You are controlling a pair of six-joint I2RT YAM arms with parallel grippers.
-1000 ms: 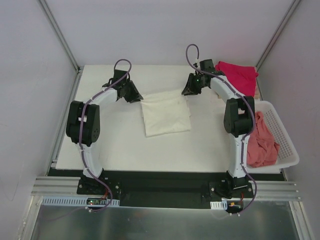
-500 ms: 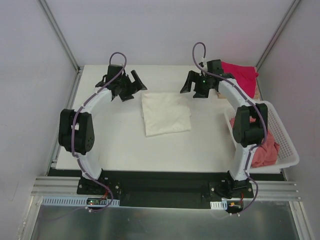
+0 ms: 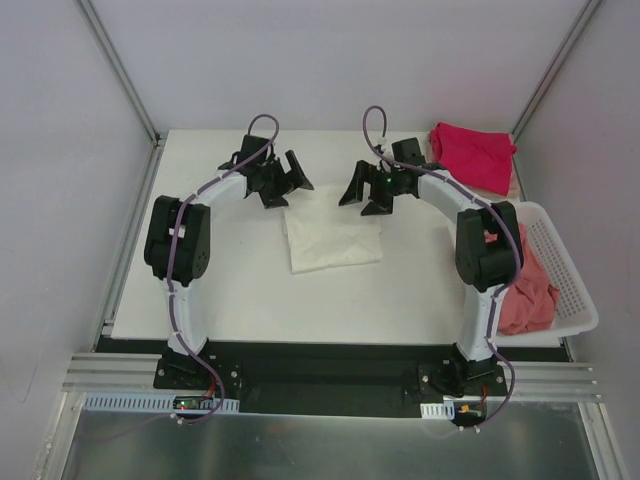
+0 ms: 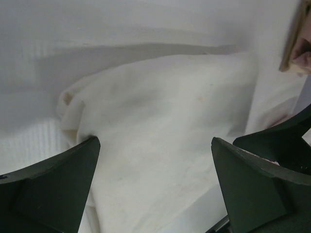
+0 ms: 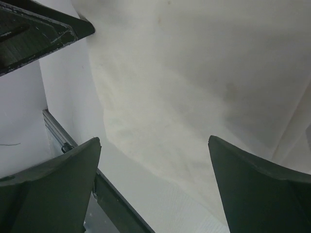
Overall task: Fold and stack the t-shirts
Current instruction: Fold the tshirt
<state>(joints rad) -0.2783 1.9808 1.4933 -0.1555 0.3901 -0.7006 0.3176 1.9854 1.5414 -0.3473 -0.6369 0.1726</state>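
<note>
A folded cream t-shirt (image 3: 332, 233) lies in the middle of the white table, and it fills the left wrist view (image 4: 160, 136) and the right wrist view (image 5: 194, 82). My left gripper (image 3: 287, 180) hangs open just above the shirt's far left corner. Over the far right corner my right gripper (image 3: 362, 193) is open too. Nothing sits between either pair of fingers. A magenta-red t-shirt (image 3: 471, 153) lies folded at the far right corner of the table. A salmon-pink t-shirt (image 3: 525, 283) is heaped in the basket.
A white slotted plastic basket (image 3: 567, 270) stands at the table's right edge, beside the right arm. Metal frame posts run along the table's left side and back corners. In the right wrist view the left gripper's fingers (image 5: 39, 29) show at the top left.
Both grippers went from nearly shut to wide open. Both have since swung inward from the sides to hang over the cream shirt's far corners. The shirt lies as before.
</note>
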